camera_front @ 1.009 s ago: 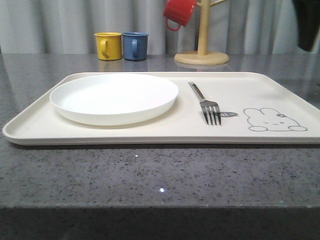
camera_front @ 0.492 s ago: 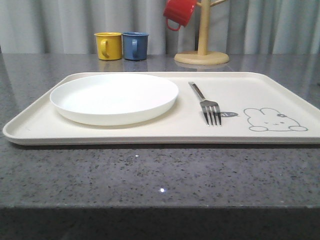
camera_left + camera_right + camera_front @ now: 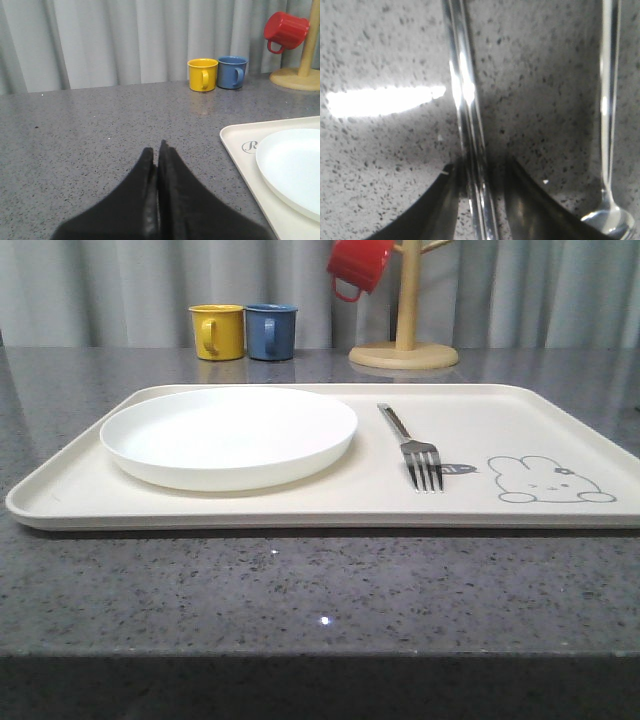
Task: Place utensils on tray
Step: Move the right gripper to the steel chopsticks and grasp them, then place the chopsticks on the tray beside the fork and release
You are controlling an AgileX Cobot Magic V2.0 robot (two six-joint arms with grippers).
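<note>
A silver fork [image 3: 410,440] lies on the cream tray [image 3: 300,508], tines toward me, beside the rabbit drawing. In the right wrist view, a pair of shiny chopsticks [image 3: 462,90] lies on the speckled grey counter and runs between the fingers of my right gripper [image 3: 480,172]. That gripper is open and straddles them, with a gap showing on one side. A spoon [image 3: 609,100] lies parallel to the chopsticks, a short way off. My left gripper [image 3: 156,150] is shut on nothing, well above bare counter to the left of the tray [image 3: 240,150].
A round white plate [image 3: 228,435] takes up the tray's left half. Behind the tray stand a yellow mug [image 3: 217,331], a blue mug [image 3: 270,331] and a wooden mug tree [image 3: 405,340] holding a red mug [image 3: 358,264]. Grey curtains close off the back.
A dark arm part at the front view's upper right corner one second ago has left that view. The tray, plate and fork have not moved.
</note>
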